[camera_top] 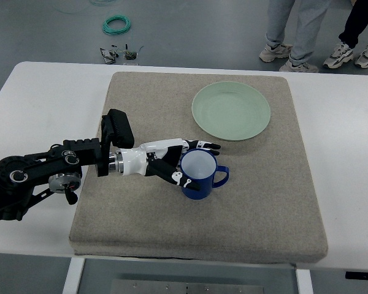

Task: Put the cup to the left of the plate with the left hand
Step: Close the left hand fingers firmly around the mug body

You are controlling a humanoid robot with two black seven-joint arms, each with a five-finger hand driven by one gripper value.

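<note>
A: State the obstacles on the mat point(257, 208).

B: 2 objects stand on it. The plate point(231, 111) lies at the far right. The cup point(198, 176) stands upright nearer the robot, apart from the plate, handle pointing right.

A: Free room left of the plate?

B: The mat surface left of the plate, from its rim to the mat's left edge, is bare. The left hand point(172, 162) and its forearm cross the mat's left edge just below that area, fingers point(202, 146) open around the cup.

A: Other clearances?

B: The near strip of the mat, its right strip and the right tabletop point(43, 98) border carry nothing. A green cable coil point(116, 25) and 2 persons' legs are on the floor beyond the far edge.
</note>
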